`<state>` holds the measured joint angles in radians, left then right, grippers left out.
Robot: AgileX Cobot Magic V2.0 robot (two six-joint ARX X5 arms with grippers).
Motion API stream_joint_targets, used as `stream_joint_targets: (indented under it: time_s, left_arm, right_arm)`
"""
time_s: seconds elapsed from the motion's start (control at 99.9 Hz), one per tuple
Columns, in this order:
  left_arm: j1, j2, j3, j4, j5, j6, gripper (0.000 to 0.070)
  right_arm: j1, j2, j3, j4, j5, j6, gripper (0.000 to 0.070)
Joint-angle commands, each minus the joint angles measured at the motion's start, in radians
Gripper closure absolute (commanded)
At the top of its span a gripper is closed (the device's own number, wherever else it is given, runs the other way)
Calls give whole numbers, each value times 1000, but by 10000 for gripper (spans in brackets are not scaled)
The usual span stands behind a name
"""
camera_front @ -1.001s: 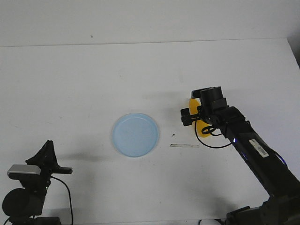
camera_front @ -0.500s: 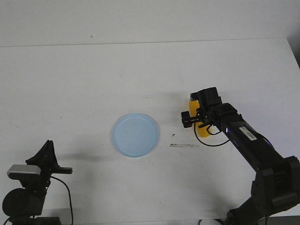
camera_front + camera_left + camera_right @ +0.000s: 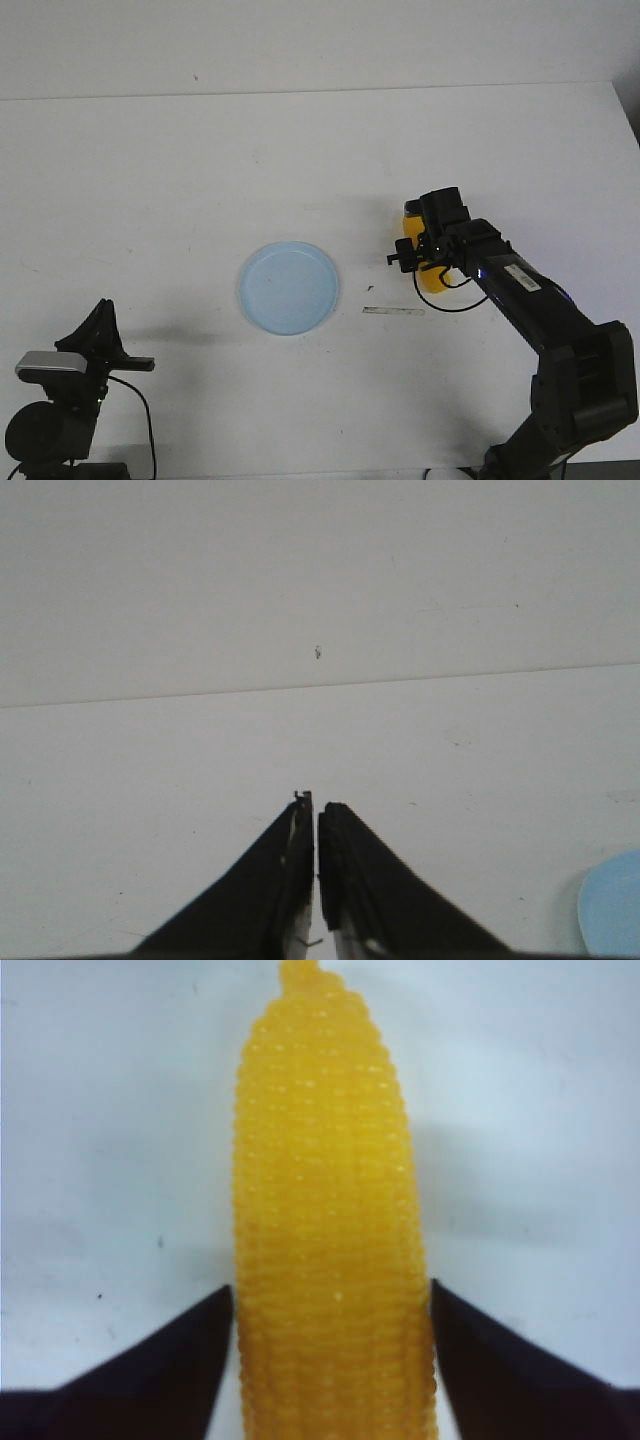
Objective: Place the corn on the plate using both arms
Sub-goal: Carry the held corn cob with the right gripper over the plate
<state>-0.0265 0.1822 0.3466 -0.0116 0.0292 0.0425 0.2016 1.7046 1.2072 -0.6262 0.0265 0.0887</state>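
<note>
On a white surface (image 3: 150, 180), the right black jointed robot arm (image 3: 530, 310) reaches forward and down over a bright yellow tapered toy corn cob (image 3: 428, 268), which lies well to the right of a round, shallow, pale blue plastic plate (image 3: 289, 287). The right gripper (image 3: 332, 1305) has its jaws spread to either side of the cob, one dark finger (image 3: 150, 1370) close against each flank; whether the pads actually press the kernels cannot be told from the right wrist view. The cob's narrow tip points away from the wrist camera, and its body rests on the surface. A thin pale strip (image 3: 393, 311) lies on the surface between plate and cob, just in front of them. The plate holds nothing. The left black arm (image 3: 60, 400) sits folded at the near left corner, well apart from the plate, and the left gripper (image 3: 316, 825) has its jaws pressed together with only a hairline slit between the tips. An edge of the blue plate shows in the corner of the left wrist view.
</note>
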Motion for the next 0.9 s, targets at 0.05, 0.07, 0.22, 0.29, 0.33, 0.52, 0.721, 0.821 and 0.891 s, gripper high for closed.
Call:
stream_joint_targets:
  time_s: [0.05,0.07,0.22,0.29,0.33,0.52,0.721,0.821,0.891]
  left_arm:
    - [0,-2,7,11,0,14,698]
    - [0,-2,7,11,0,14,698]
    - [0,-2,7,11,0,14,698]
    - [0,-2,7,11,0,14,698]
    - [0,-2,7,11,0,14,698]
    - [0,-2,7,11,0,14,698]
    - [0,-2,7,11,0,14,698]
    - [0,-2,7,11,0,14,698]
    - [0,-2,7,11,0,14,698]
  right_arm:
    - [1,19,17,11,0,-4,419]
    - [1,19,17,13,0,-3,419]
    - [1,9,19,24,0,-4,418]
    - [1,-6,26,23,-1,-3,418]
    - [4,-23,31,23,-3,-3,418]
    - [56,-70,67,26,-41,3,418]
    - [162,-73,68,59,-237,106,418]
    - [238,-60,68,100,-298,137,418]
    - [287,-57,68,116,-308,148,418]
